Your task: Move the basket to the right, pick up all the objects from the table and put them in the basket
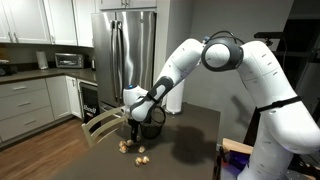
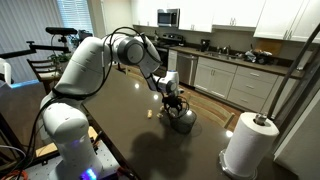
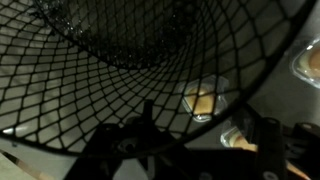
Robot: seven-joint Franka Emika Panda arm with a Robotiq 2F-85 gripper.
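Near the table (image 1: 205,125) edge by the chair (image 1: 98,126), the basket (image 1: 152,126) is seen standing on the top, with the gripper (image 1: 140,112) close over its rim. In the wrist view most of the frame is filled by mesh. The fingers (image 3: 128,148) are seen dark and well apart at the bottom, so the jaws are taken as wide, and no firm hold on the wire is shown. Whether a pad touches the mesh cannot be told.

The pieces (image 1: 128,146) are scattered near the basket, toward the table edge. One (image 3: 203,101) is seen through the mesh, just beside the wall. Another (image 2: 150,113) lies apart on the bare top.

Risks noted:
- Thin wire rim: a slight misalignment is judged enough for the jaws to be closed on air or to slip off, and the light basket may be tipped.
- If the basket is dragged rather than lifted, nearby pieces may be swept along or pushed off the edge by the chair.
- A fingertip may be snagged in the mesh, so the basket could be pulled along when the gripper is withdrawn.
- Pieces small, lumpy, roundish: likely to roll if nudged.
- Wrist view is mostly blocked by mesh, so alignment must be judged from the exterior views.
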